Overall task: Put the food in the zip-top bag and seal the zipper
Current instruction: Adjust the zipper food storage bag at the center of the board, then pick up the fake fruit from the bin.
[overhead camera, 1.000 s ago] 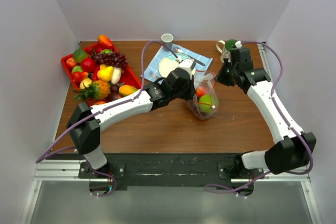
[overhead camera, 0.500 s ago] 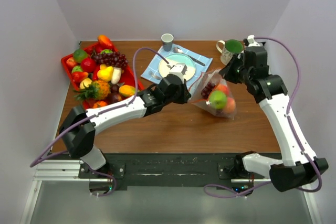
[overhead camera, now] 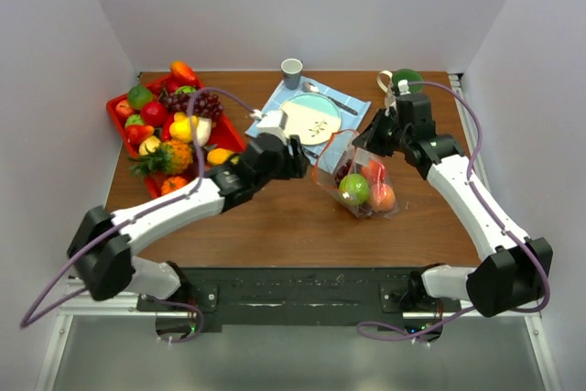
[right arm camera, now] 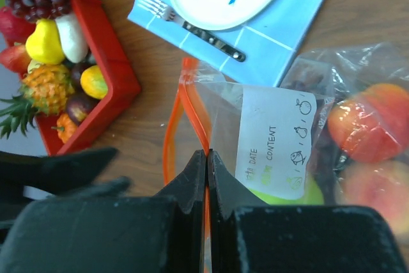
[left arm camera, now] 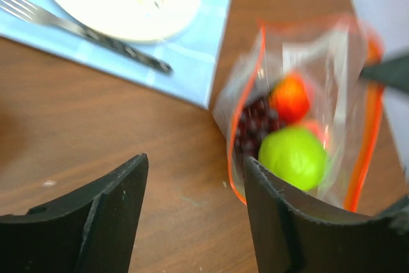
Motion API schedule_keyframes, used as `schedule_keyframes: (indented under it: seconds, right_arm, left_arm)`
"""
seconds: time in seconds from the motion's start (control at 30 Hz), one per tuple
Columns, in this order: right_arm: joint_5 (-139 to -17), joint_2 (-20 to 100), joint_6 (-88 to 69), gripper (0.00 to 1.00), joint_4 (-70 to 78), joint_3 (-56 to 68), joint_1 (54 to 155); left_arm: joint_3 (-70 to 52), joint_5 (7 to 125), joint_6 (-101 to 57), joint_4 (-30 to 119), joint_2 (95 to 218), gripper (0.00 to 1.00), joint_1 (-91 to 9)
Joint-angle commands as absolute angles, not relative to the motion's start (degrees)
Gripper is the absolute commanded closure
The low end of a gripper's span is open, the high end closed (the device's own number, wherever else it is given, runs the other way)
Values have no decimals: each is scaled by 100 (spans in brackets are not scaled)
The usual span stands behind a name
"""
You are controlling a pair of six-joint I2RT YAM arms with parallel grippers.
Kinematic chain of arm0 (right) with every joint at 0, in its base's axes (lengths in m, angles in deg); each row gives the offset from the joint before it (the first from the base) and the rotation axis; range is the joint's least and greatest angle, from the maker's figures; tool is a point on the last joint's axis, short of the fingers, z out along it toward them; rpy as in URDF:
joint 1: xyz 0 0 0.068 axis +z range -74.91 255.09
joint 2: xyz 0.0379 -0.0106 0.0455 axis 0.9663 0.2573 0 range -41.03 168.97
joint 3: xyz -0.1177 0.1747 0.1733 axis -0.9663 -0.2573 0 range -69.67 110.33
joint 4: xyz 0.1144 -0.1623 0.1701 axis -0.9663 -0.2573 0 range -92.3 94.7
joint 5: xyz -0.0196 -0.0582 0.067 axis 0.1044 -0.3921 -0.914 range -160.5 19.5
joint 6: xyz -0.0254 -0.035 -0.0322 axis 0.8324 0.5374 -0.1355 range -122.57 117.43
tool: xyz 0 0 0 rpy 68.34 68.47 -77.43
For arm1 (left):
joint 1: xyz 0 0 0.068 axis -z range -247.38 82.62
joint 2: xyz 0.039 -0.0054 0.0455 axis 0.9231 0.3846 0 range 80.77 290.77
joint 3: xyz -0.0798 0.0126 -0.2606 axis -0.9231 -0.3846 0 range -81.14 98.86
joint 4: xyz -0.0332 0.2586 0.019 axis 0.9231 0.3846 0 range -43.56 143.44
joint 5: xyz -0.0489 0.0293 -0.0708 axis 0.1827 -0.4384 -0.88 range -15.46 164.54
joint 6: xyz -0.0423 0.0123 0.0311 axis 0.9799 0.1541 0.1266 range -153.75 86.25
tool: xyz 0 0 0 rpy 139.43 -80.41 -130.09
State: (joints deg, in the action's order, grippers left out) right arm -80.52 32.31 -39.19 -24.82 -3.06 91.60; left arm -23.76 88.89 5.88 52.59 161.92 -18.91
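Note:
The zip-top bag (overhead camera: pixel 359 180) lies right of centre on the table. It holds food: a green apple (overhead camera: pixel 353 189), a peach (overhead camera: pixel 382 197) and a red piece (overhead camera: pixel 371 171), with dark grapes (left arm camera: pixel 254 124) showing in the left wrist view. My right gripper (right arm camera: pixel 206 156) is shut on the orange zipper (right arm camera: pixel 195 103) at the bag's mouth, next to the white label (right arm camera: pixel 275 139); from above, the right gripper (overhead camera: pixel 366 142) sits at the bag's far edge. My left gripper (left arm camera: pixel 195 202) is open over bare wood, just left of the bag (left arm camera: pixel 300 107). It holds nothing.
A red tray (overhead camera: pixel 116 109) at the back left is piled with more toy fruit. A blue napkin (overhead camera: pixel 352 109) carries a plate (overhead camera: pixel 316 118), fork and spoon. A small cup (overhead camera: pixel 291 70) and a green mug (overhead camera: pixel 403 80) stand at the back edge.
My left gripper has opened, let go of the bag's mouth and drawn back to the left. My right gripper, still shut on the zipper, has shifted the bag slightly left and nearer.

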Motion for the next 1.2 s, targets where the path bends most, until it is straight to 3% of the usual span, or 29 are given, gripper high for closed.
schedule_keyframes:
  seconds: [0.0,0.17,0.33,0.73,1.17]
  right_arm:
    - [-8289,3060,-4071,100,-2000,-445,9284]
    - [-8272,3086,-4028,100,-1947,-480,9372]
    - [-8271,3148,-4010,100,-1833,-524,9398]
    - [-8439,3271,-3914,100,-1710,-647,9399]
    - [-8421,3288,-3729,100,-1947,-542,9416]
  left_arm:
    - [-2244,9703,518,5897,15391,29,-2561]
    - [-1945,10652,887,7129,15030,21,-3449]
    - [-1944,10181,914,7456,15038,19,-4812]
    - [-2489,11065,1432,7518,15881,28,-5059]
    - [-2735,11110,1766,7078,16865,36,-5200]
